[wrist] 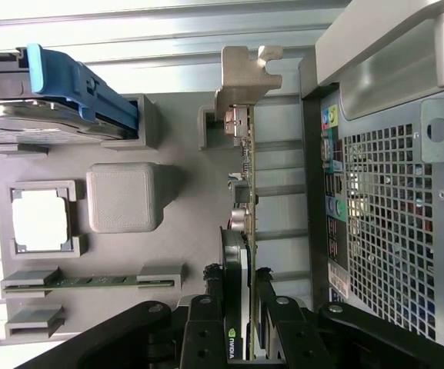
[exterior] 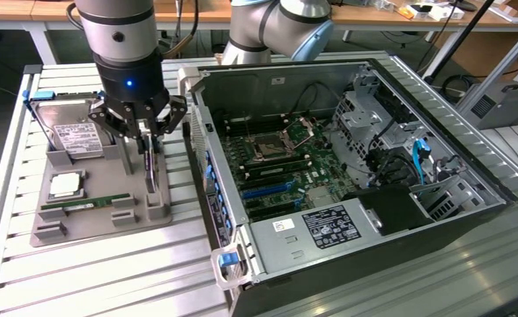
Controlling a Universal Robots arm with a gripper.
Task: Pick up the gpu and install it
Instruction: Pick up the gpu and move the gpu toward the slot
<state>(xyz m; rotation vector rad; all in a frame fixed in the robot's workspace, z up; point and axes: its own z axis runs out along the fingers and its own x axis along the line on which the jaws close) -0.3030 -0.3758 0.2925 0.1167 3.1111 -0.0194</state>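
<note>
The gpu (exterior: pixel 151 173) hangs on edge above the grey holder tray (exterior: pixel 100 221), at the exterior view's left of the open computer case (exterior: pixel 330 218). In the wrist view the gpu (wrist: pixel 243 192) is a thin card seen edge-on, with its silvery bracket (wrist: pixel 241 77) at the far end clear of the tray's holder. My gripper (exterior: pixel 147 142) reaches straight down over the card. Its black fingers (wrist: pixel 206 315) press against both faces of the card's near end, so the gripper (wrist: pixel 239 280) is shut on it. The card has been lifted out of the tray.
The tray holds a silver hard drive (exterior: pixel 69 135), a square processor (exterior: pixel 67 185) and a green memory stick (exterior: pixel 87 203). The case's motherboard (exterior: pixel 277 158) lies exposed, with blue slots (exterior: pixel 268 191). The case's rear wall (wrist: pixel 391 215) stands close beside the card.
</note>
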